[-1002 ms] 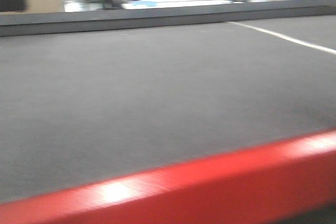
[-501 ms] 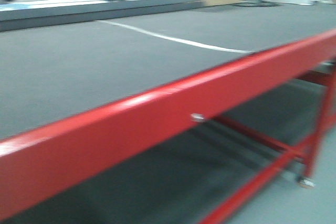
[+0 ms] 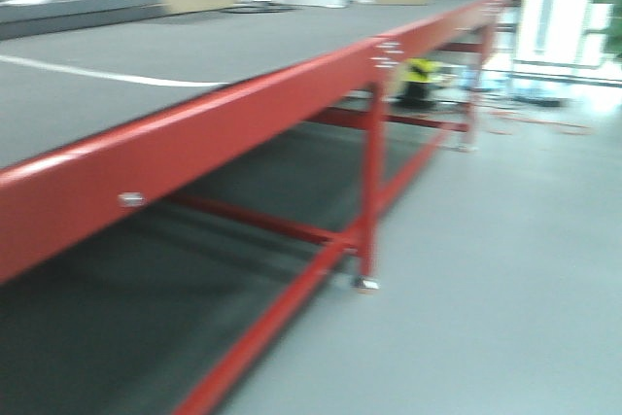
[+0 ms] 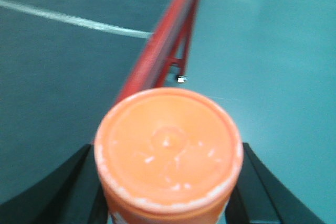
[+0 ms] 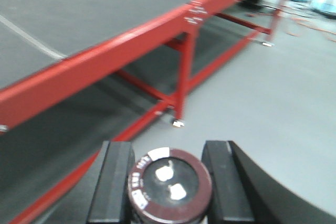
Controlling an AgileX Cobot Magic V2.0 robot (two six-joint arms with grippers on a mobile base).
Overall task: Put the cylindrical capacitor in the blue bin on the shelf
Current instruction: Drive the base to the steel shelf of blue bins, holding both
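Red steel framed the long grey-topped table [image 3: 243, 114] across my blurred front view. Beside that table, above the pale floor [image 3: 505, 240], my right gripper [image 5: 169, 156] had its jaws closed on the upright cylindrical capacitor [image 5: 170, 184]. Over the table's edge, my left gripper [image 4: 168, 182] clamped an orange-lidded jar [image 4: 168, 145]

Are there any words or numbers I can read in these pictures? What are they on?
None can be read.
On the cylindrical capacitor: pale rim print, too blurred.
On the orange lid: raised marks, unreadable.
On the red table rail: small metal bolts, no words.
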